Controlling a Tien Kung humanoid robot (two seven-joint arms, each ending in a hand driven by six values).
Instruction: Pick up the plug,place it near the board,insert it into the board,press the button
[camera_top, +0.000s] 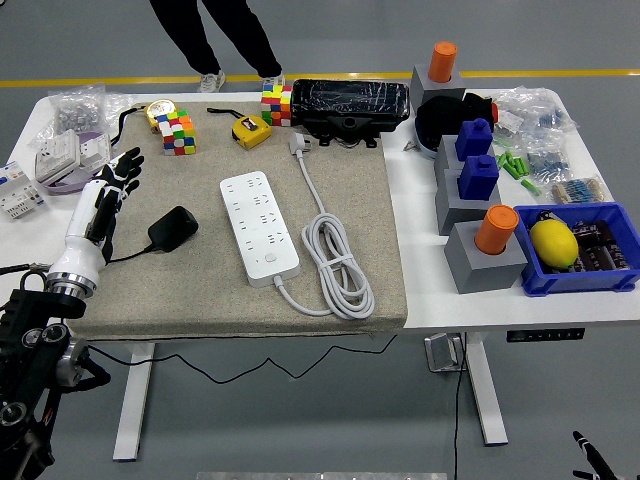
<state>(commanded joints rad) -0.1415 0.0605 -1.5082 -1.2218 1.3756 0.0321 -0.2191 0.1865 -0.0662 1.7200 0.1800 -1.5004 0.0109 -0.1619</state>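
**Ana:** Grey workshop floor up top, a person's legs (225, 40) at the far edge, and below them a white table (420, 290) with a tan mat (200, 300) over its left half. Where's the action?

**Ben:** Left side of the frame. The left hand (108, 195) hovers over the mat, fingers spread and pointing up-frame, holding nothing. The right hand is just in view at the bottom-right corner.

**Ana:** And the plug?

**Ben:** The black plug (173, 228) lies on the mat just right of that hand, its thin black lead (125, 255) running back under the wrist. The white power strip (259, 227) sits at centre frame, further right, with its own white cord (335, 265) coiled beside it.

**Ana:** So the pickup hasn't begun, I'd say.

**Ben:** Agreed. To do it well, the hand should slide right until it's over the plug's body, then close across its sides, not on the lead. Keep the prongs free and facing the sockets.

**Ana:** Risks?

**Ben:** The lead could drag or twist the plug. Lift gently, then set it down close to the strip's left edge, clear of the Rubik's cubes (177, 131) at upper left.
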